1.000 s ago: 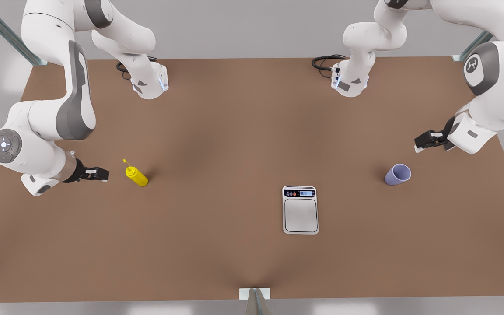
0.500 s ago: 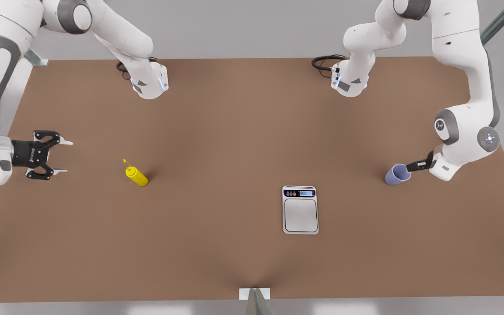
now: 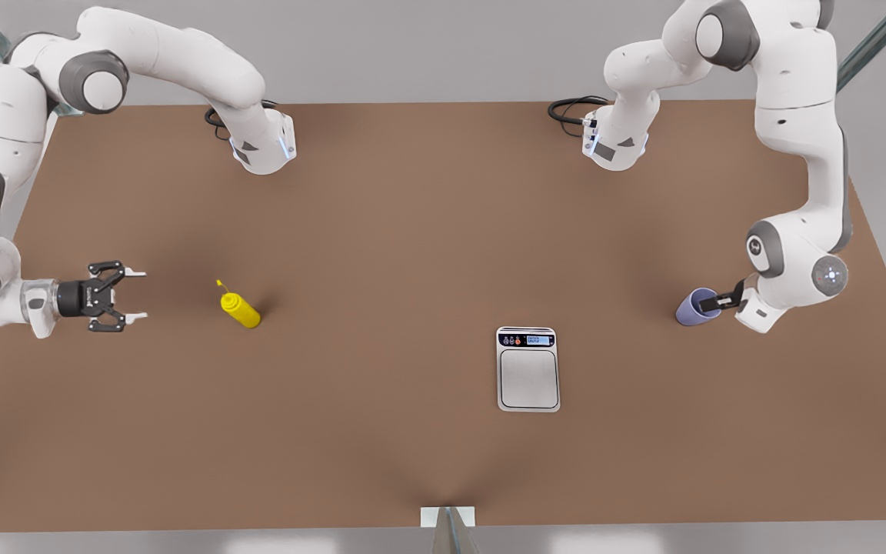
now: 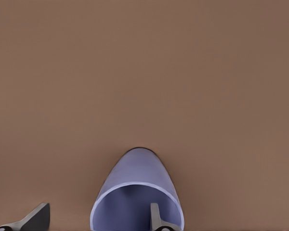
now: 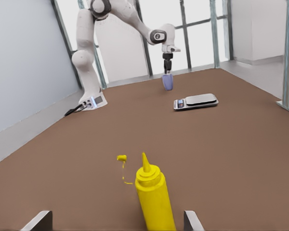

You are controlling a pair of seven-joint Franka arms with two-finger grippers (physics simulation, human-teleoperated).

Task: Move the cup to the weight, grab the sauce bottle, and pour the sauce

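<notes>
- The small lavender-purple plastic cup (image 3: 694,309) stands upright on the brown desk (image 3: 381,254), near the edge at the front view's right.
- The left gripper (image 3: 709,303) is at the cup's rim with its fingers spread, one finger (image 4: 156,217) inside the cup and the other (image 4: 34,219) outside, not clamped on the wall.
- The flat silver-white digital scale (image 3: 527,369) (dark display strip along its far side) lies towards the desk's near edge, well apart from the cup.
- The bright yellow squeeze bottle (image 3: 240,308) with a thin pointed nozzle stands untouched near the edge at the front view's left.
- The right gripper (image 3: 135,294) hovers near the bottle, fingers wide open and pointed at it; the right wrist view has the bottle between the fingertips' lines, farther out.
</notes>
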